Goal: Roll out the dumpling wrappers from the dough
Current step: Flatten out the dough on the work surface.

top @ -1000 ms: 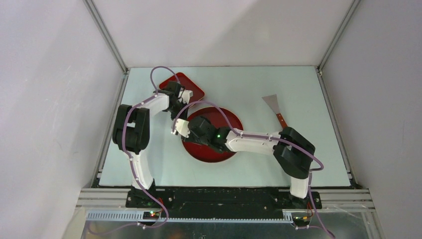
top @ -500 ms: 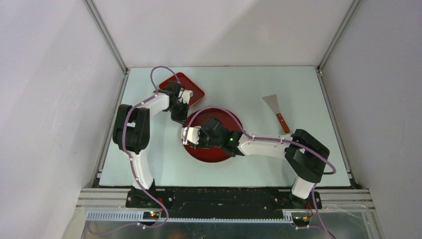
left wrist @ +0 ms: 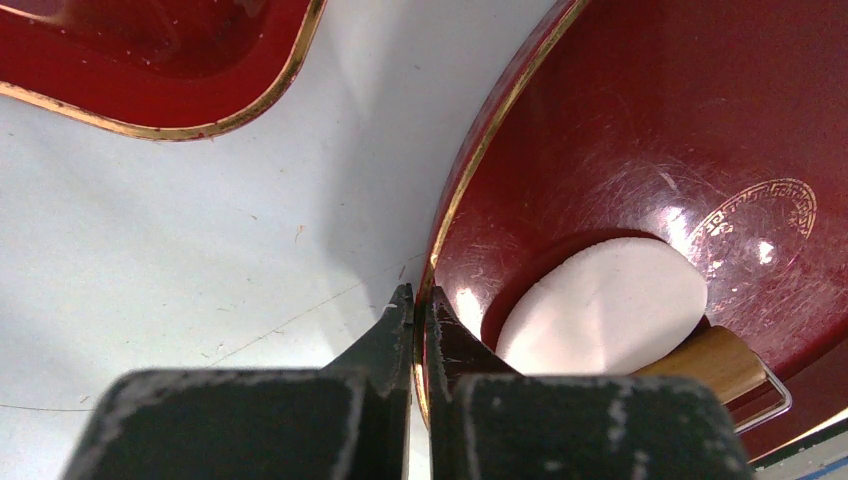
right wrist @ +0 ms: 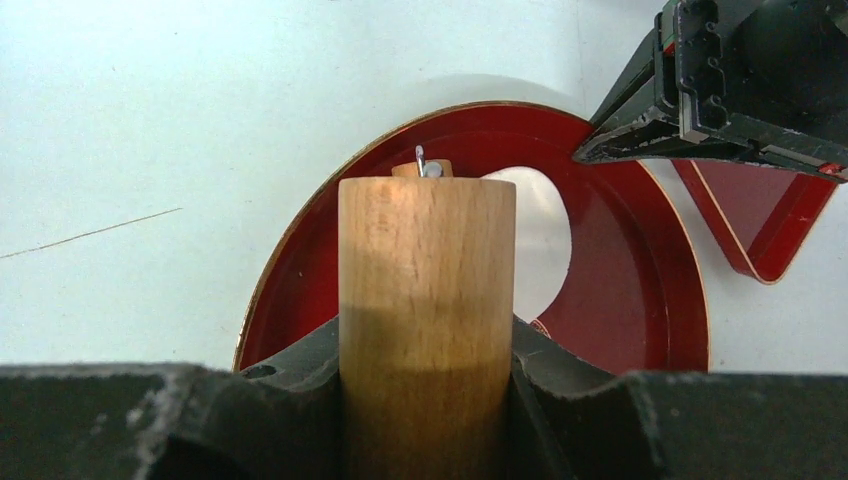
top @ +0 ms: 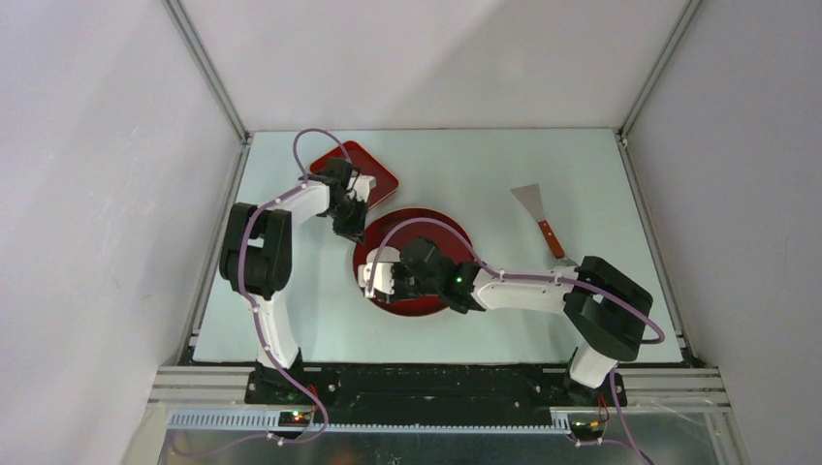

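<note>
Fingers [left wrist: 388, 335] of the left gripper [left wrist: 419, 303] pinch the gold rim of the round red plate [left wrist: 640, 130], steadying it on the table [left wrist: 200, 260], while the right gripper [right wrist: 425, 345] is clamped around the handle of a wooden roller [right wrist: 425, 250]. One white dumpling wrapper [left wrist: 600, 305] lies flat inside the plate, the roller's drum touching one edge. Flattening looks well under way: the piece is thin and smooth-edged but oval, so more passes seem due. No other wrappers are visible; a square red tray [left wrist: 150, 60] sits just beside.
</note>
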Controlling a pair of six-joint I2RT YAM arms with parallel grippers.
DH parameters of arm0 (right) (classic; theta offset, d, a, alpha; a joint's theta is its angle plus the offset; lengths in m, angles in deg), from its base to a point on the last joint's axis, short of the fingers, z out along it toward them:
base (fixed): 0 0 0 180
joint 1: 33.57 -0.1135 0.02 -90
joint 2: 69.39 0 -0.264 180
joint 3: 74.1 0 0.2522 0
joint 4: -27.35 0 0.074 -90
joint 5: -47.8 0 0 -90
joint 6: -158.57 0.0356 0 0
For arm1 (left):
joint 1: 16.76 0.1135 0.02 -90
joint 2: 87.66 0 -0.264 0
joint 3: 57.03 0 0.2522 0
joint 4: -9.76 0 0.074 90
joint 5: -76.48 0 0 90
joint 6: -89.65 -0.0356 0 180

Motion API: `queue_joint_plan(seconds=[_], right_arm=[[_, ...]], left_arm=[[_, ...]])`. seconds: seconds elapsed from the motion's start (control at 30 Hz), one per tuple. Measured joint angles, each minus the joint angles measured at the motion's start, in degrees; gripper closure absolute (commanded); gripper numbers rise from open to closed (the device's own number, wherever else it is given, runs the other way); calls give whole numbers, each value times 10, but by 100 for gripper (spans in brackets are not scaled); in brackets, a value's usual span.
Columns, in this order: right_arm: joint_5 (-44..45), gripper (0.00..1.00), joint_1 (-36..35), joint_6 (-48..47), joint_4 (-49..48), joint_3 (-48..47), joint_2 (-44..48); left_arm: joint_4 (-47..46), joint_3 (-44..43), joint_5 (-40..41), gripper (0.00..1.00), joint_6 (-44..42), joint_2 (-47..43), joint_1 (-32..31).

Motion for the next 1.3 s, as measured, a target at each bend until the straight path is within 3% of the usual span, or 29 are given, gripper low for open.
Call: queue_joint_plan(seconds=[0.17, 0.27, 0.4, 0.5, 0.93, 1.13, 1.3], right_arm=[[-16, 100, 3, 8, 10, 7, 15], [-27, 100, 7, 20, 77, -3, 44], [-37, 100, 25, 46, 212, -80, 50], [-27, 100, 43, 54, 248, -141, 45], [29, 100, 59, 33, 167, -198, -87], [11, 100, 64, 12, 158, -192, -90], [-11, 100, 65, -31, 124, -122, -51]], left_arm=[[0, 0, 0, 100, 0, 0, 0], [0, 0, 0, 100, 0, 0, 0], [0, 0, 0, 100, 0, 0, 0], [0, 0, 0, 100, 0, 0, 0], [7, -5, -1, 100, 0, 3, 0], [7, -6, -1, 100, 0, 3, 0], [8, -7, -1, 100, 1, 4, 0]])
